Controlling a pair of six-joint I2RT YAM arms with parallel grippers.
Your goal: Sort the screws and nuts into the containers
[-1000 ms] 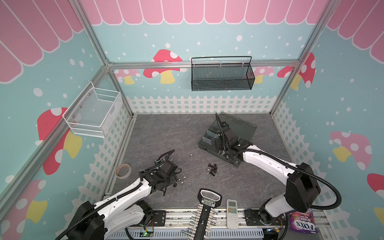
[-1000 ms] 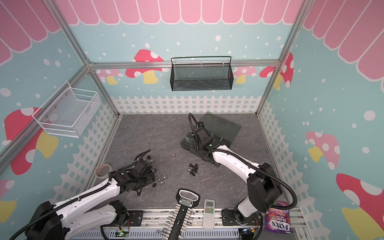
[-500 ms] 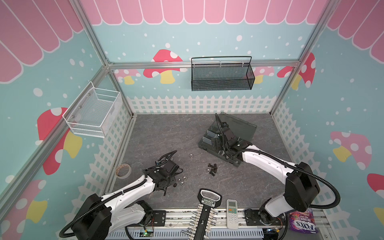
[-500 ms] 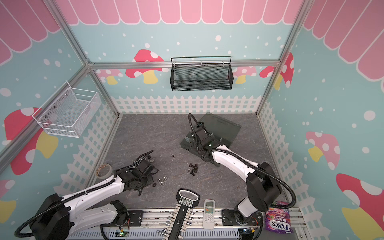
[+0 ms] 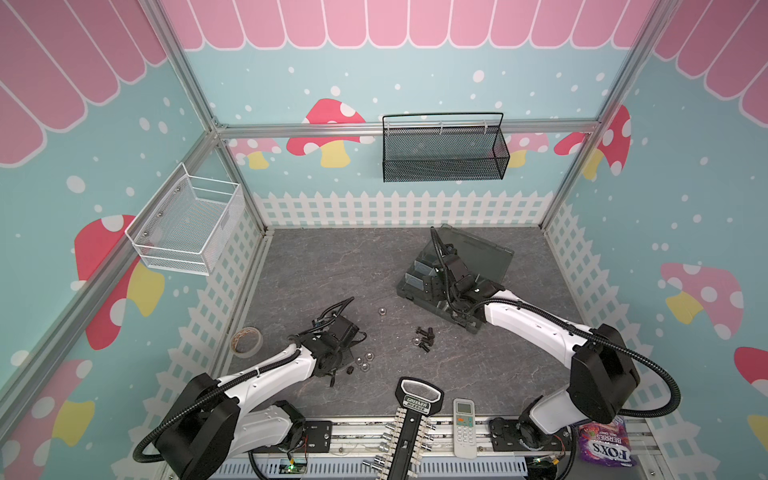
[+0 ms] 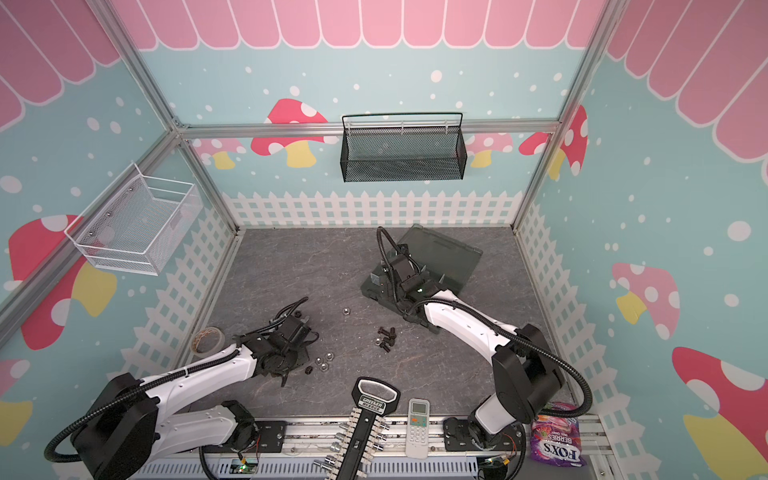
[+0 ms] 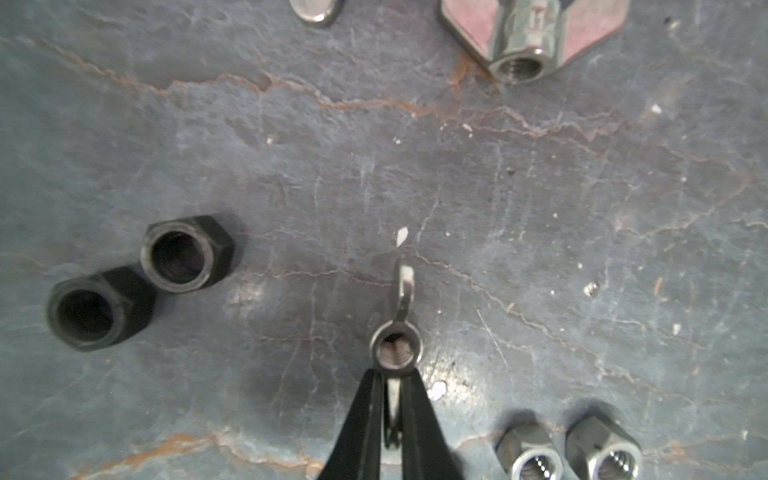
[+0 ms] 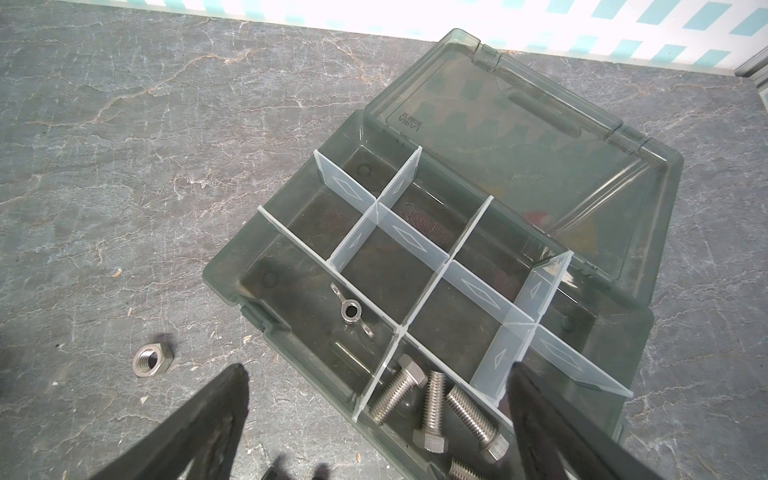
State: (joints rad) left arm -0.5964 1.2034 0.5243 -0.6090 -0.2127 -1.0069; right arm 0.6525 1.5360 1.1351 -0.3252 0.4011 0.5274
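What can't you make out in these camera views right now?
Left hand pinching the wing nut: in both top views the left arm hides that grip.
Organiser box: the right arm covers most compartments in both top views.
Screws: right wrist view's edge cuts one off.
Second wing nut: left wrist view's edge crops its wings.

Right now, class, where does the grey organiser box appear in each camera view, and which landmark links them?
Both top views: organiser box right of centre, lid open.
Right wrist: fills the middle of the picture.
Left wrist: not in it.
Landmark: the lone silver nut lying beside the box; the left wrist view shares only the grey table.
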